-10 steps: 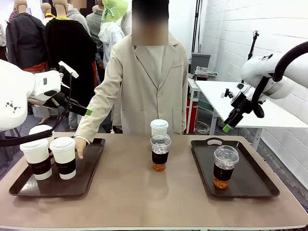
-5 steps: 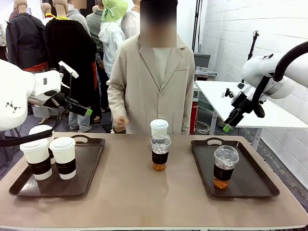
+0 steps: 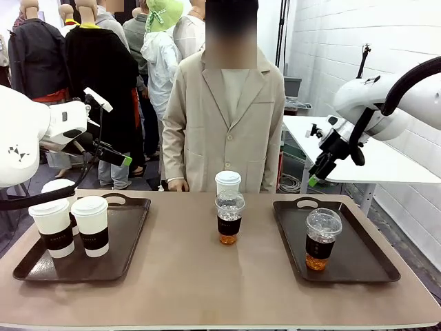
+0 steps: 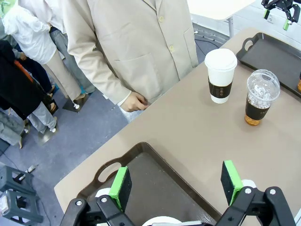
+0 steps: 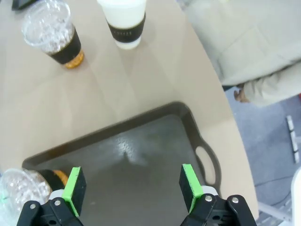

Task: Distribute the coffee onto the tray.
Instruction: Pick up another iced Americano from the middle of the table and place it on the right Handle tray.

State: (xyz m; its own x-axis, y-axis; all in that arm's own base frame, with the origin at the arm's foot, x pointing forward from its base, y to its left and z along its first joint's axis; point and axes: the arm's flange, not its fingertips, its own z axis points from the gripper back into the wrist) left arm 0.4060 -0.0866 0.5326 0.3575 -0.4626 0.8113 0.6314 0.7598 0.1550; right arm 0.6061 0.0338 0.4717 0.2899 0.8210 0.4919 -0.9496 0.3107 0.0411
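Note:
Three white lidded cups with dark sleeves (image 3: 91, 225) stand on the left tray (image 3: 127, 238). At the table's far middle a white cup (image 3: 228, 185) stands just behind a clear dome-lidded cup of amber drink (image 3: 229, 218). Another clear cup (image 3: 322, 238) stands on the right tray (image 3: 358, 248). My left gripper (image 3: 114, 131) hangs open high above the left tray (image 4: 155, 174), its pads (image 4: 120, 187) wide apart and empty. High above the right tray's far end (image 5: 141, 150), my right gripper (image 3: 311, 157) is open too, with that tray's clear cup (image 5: 23, 186) beside one finger.
A person in a beige coat stands at the far edge, one hand (image 4: 134, 101) down at the table's rim. The two middle cups (image 4: 220, 75) (image 4: 259, 96) have bare tabletop around them. The right tray's far half is free.
The person has pulled the hand back from the left tray and now stands upright. My right gripper has shifted a little to the left. The left arm has not moved.

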